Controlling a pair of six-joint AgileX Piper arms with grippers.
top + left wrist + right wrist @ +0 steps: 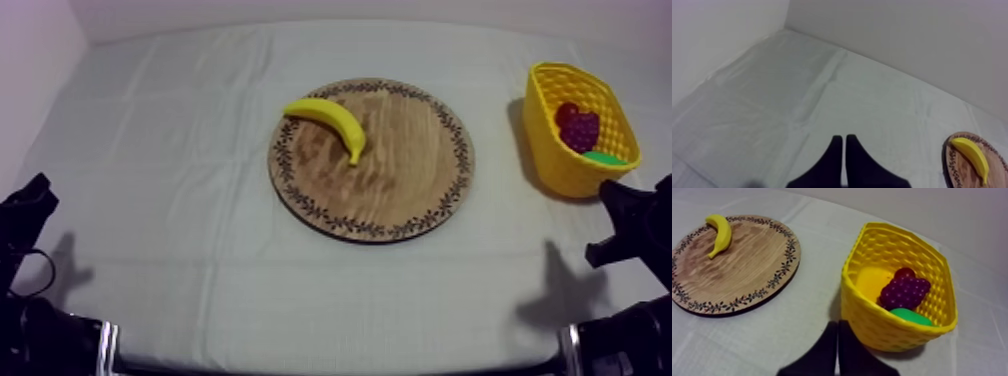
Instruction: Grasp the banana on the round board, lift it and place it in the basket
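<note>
banana (330, 122) centre frame, upper left on wooden board (400, 175) | yellow basket (553, 150) far right, part-filled | left gripper (844, 139), right gripper (838, 324) clenched, empty | risk: curved banana slipping from pinch, snagging basket rim

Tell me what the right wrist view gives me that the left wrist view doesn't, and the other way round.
Right wrist's own: the yellow basket with grapes, a small red fruit and a green fruit inside, beyond the shut right gripper. Left wrist's own: the cloth running to its far corner at the walls, beyond the shut left gripper. Shared: the banana lying on the wooden board, of which the left wrist view catches just an edge.
</note>
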